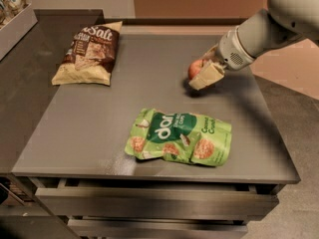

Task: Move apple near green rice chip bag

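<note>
The small red apple (194, 68) sits between the cream fingers (208, 75) of my gripper (202, 72), at the right side of the grey table (99, 128). The gripper is shut on the apple and holds it low over the tabletop, with a shadow just beneath. The arm comes in from the upper right. The crinkled green rice chip bag (180, 139) lies flat near the table's front edge, below and slightly left of the apple, a clear gap apart.
A brown-and-cream "Salt" chip bag (89, 51) lies at the table's back left. A grey bin (16, 26) stands at the far left on a darker counter. The table's right edge is close to the gripper.
</note>
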You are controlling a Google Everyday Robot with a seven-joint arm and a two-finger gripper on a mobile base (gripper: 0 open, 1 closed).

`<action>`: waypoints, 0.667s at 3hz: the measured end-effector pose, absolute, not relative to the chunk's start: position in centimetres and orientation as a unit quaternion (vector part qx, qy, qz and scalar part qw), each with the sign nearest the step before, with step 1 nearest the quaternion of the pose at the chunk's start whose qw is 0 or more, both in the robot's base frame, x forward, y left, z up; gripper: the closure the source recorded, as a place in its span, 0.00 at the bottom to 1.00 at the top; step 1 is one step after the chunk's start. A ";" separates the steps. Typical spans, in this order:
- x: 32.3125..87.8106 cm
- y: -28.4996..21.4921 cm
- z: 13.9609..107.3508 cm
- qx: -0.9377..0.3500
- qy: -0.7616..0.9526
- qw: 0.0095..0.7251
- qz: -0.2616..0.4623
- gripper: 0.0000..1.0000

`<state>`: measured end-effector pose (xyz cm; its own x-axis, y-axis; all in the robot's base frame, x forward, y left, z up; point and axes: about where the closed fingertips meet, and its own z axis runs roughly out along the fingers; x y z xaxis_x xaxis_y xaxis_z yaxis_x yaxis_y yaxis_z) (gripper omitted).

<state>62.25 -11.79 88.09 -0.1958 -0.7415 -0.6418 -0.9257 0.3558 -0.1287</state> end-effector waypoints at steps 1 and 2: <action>59.7 -11.8 86.9 -0.562 0.749 0.310 0.165 1.00; 57.8 -11.2 86.5 -0.577 0.733 0.310 0.181 0.82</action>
